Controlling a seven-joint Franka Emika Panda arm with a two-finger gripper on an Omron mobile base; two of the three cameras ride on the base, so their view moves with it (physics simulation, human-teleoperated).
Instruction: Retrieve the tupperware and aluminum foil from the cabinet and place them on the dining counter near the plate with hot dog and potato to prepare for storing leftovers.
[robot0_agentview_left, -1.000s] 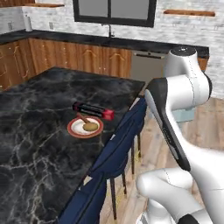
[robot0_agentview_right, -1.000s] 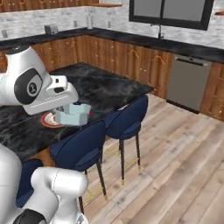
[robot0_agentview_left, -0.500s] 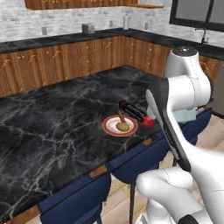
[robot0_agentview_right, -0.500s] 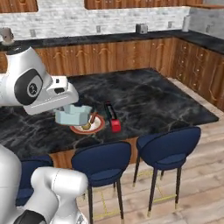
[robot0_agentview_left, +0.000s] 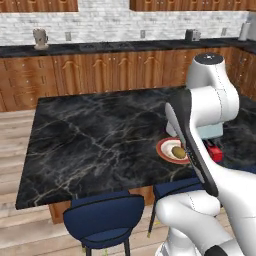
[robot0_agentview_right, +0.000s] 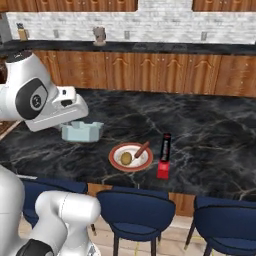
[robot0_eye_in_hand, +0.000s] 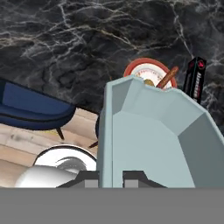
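The counter (robot0_agentview_right: 210, 125) is where the leftovers wait. On it, the plate (robot0_agentview_right: 131, 157) is my landmark: the foil (robot0_agentview_right: 164, 154) already lies just beside it. My gripper (robot0_eye_in_hand: 110, 179) is clamped on the tub (robot0_agentview_right: 82, 131), carried above the counter near the plate, so it can go down alongside.

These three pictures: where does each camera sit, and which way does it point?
Left base view: behind the arm, left side, looking forward and down over the dining counter; the white arm rises at lower right, across the plate.
Right base view: behind, right side; arm at lower left, carrying the tupperware beside the plate and aluminum foil.
Hand view: on the hand, looking along the claw past the tupperware it grips.
Shared: all three show the counter and plate.
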